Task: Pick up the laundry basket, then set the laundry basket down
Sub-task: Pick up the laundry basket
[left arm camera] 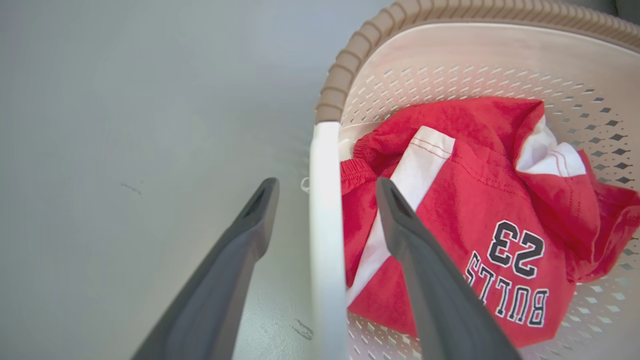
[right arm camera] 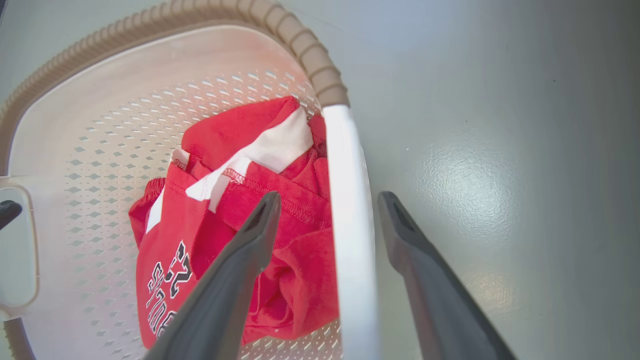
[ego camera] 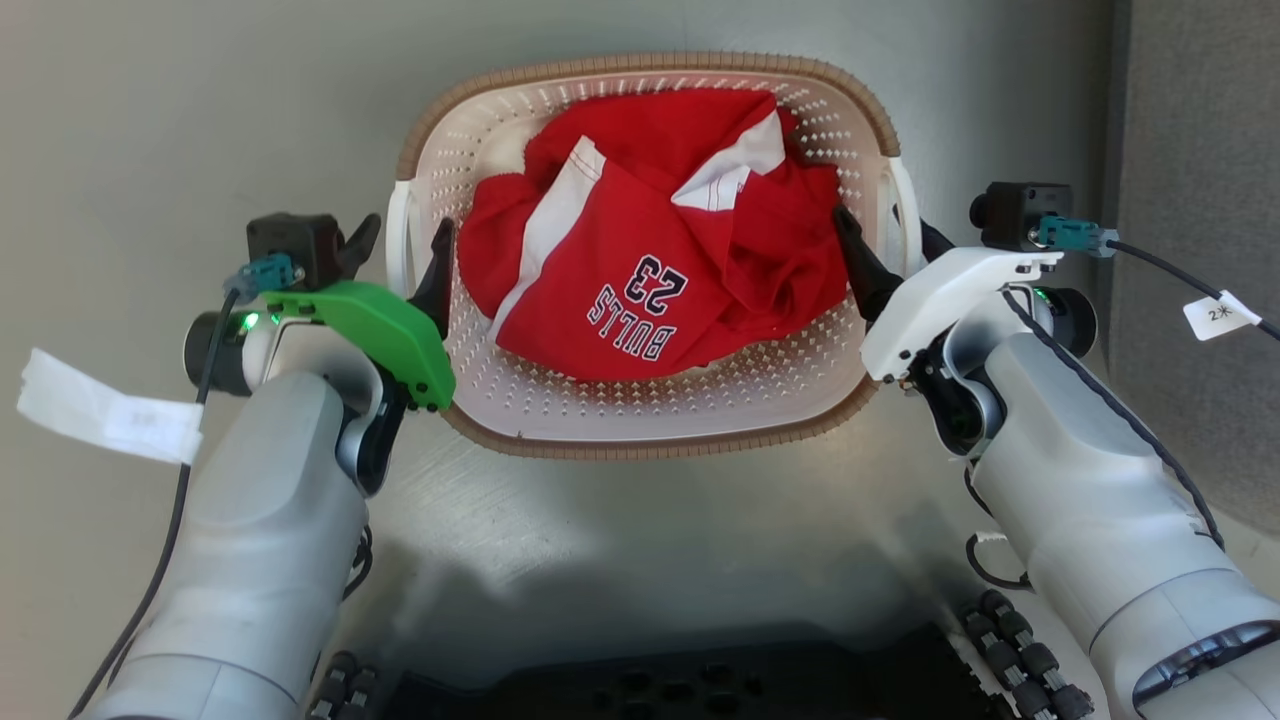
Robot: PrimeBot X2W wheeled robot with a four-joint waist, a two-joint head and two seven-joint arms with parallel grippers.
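The laundry basket (ego camera: 650, 62), cream-white and perforated with a brown woven-look rim, sits in the middle of the head view on a grey surface. A crumpled red and white jersey (ego camera: 650, 250) lies inside it. My left gripper (ego camera: 405, 232) is open and straddles the basket's white left handle (ego camera: 398, 235), one finger inside the basket and one outside. In the left wrist view the left gripper (left arm camera: 327, 185) shows a gap on each side of the handle (left arm camera: 325, 235). My right gripper (ego camera: 885, 228) is open and straddles the right handle (ego camera: 905, 210) the same way. The right wrist view shows that gripper (right arm camera: 330, 197) clear of the handle (right arm camera: 350, 225).
Smooth grey surface (ego camera: 200, 100) surrounds the basket on all sides. A darker grey panel (ego camera: 1200, 150) stands at the far right. My dark base (ego camera: 680, 685) lies along the bottom edge. A white paper tag (ego camera: 100, 410) hangs from the left arm's cable.
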